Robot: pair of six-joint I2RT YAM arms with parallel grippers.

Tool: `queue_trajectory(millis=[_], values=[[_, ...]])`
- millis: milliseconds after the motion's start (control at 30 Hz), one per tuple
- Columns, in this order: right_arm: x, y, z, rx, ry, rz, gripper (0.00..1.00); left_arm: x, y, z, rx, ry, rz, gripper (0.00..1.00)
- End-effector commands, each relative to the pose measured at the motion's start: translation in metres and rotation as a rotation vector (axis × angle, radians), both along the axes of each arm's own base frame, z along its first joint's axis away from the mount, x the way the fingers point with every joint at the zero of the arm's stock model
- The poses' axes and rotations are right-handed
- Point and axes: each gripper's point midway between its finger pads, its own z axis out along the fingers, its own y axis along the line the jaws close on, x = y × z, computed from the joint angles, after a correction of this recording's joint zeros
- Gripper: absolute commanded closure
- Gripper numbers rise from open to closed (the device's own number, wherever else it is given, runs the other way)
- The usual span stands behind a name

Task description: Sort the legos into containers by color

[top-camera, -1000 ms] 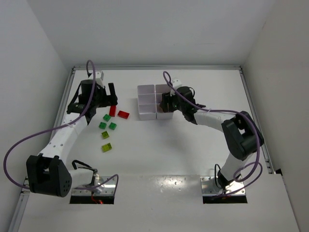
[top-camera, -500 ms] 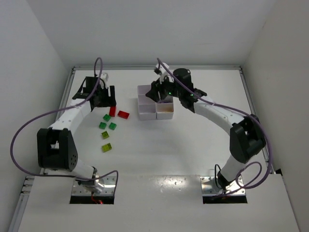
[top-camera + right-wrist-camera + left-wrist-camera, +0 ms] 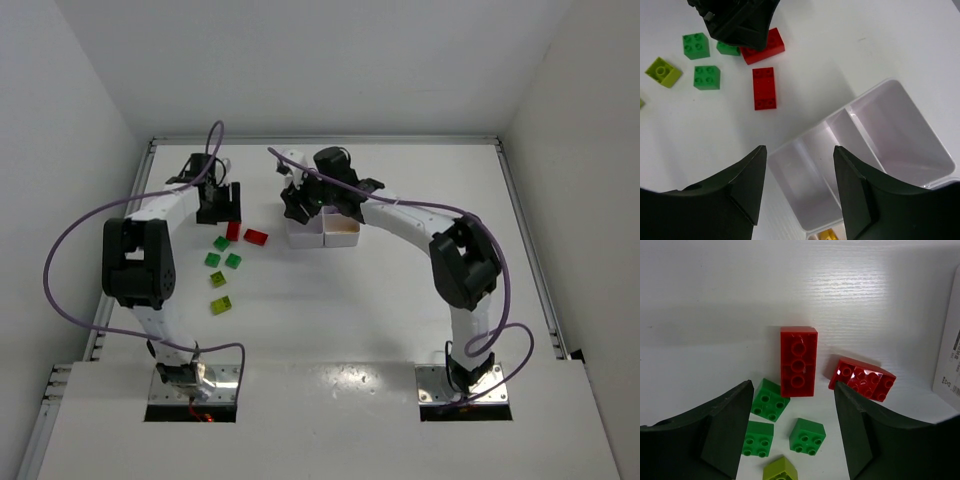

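Two red bricks lie left of the white tray point(image 3: 305, 238): a long one point(image 3: 798, 361) and a slanted one point(image 3: 862, 379). Three green bricks point(image 3: 769, 399) point(image 3: 758, 438) point(image 3: 807, 435) and a lime brick point(image 3: 780, 471) lie nearer me. My left gripper point(image 3: 792, 389) is open and empty, hovering over the long red brick point(image 3: 233, 229). My right gripper point(image 3: 800, 150) is open and empty above the tray's left compartments point(image 3: 860, 115). A yellow brick point(image 3: 827, 235) shows in one compartment. The right arm hides much of the tray in the top view.
A second lime brick point(image 3: 221, 305) lies nearest me on the white table. The left gripper's black body point(image 3: 735, 20) shows close to the right gripper, with the red bricks point(image 3: 764, 87) between them. Walls close the table at the back and sides.
My right gripper has swung left, from the tray's right column to above its left side. My left arm has swung its elbow inward and away from me; its gripper stays by the red bricks.
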Motion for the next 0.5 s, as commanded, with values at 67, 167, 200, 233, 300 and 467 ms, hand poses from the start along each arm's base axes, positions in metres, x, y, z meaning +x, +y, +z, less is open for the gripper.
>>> queue_trajectory(millis=[67, 167, 200, 233, 300, 467], values=[[0.020, 0.008, 0.036, 0.009, -0.137, 0.000, 0.42, 0.012, 0.001, -0.007, -0.002, 0.016, -0.006, 0.33], [0.023, 0.009, 0.036, 0.005, -0.147, 0.006, 0.39, 0.017, -0.005, -0.016, -0.010, 0.034, -0.020, 0.39], [0.026, 0.010, 0.037, 0.001, -0.150, -0.002, 0.35, 0.020, -0.005, -0.017, -0.010, 0.034, -0.021, 0.40], [0.024, 0.015, 0.041, 0.003, -0.164, 0.011, 0.29, 0.017, -0.004, -0.026, -0.002, 0.062, -0.016, 0.40], [0.025, 0.017, 0.034, -0.014, -0.149, 0.025, 0.25, 0.019, -0.002, -0.027, 0.004, 0.062, -0.002, 0.41], [0.028, 0.027, 0.025, -0.033, -0.150, 0.046, 0.24, 0.021, 0.004, -0.037, 0.033, 0.088, 0.014, 0.45]])
